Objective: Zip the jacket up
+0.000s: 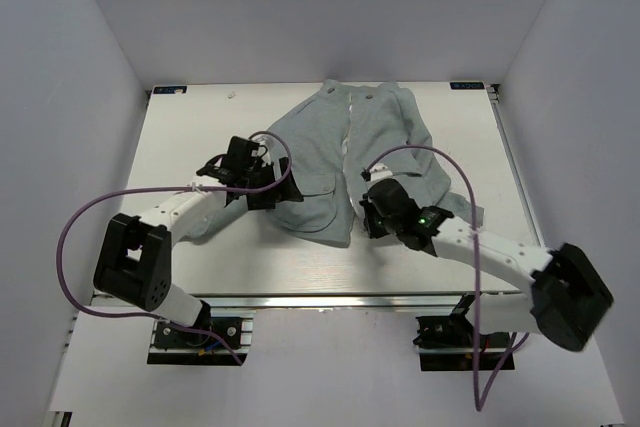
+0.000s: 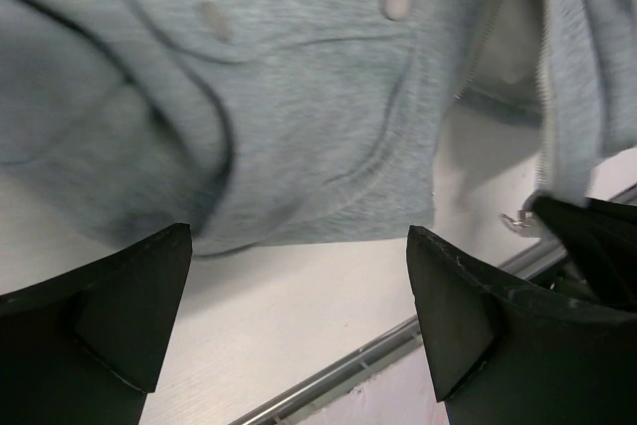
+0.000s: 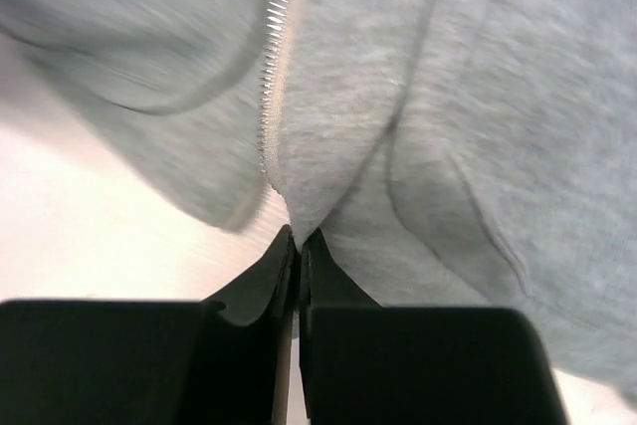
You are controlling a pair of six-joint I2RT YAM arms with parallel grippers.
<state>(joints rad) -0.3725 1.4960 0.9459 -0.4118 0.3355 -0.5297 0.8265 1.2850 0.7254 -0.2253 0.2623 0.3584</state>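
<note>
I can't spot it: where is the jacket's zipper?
In the right wrist view the zipper runs down the open front edge of the jacket, ending just above the right gripper, which is shut on that edge.

White-shelled left arm (image 1: 175,210) and right arm (image 1: 495,247), black joints (image 1: 135,259), looping purple cables (image 1: 60,252), green light (image 1: 422,218) on right wrist, black wedge fingers (image 2: 109,306).
</note>
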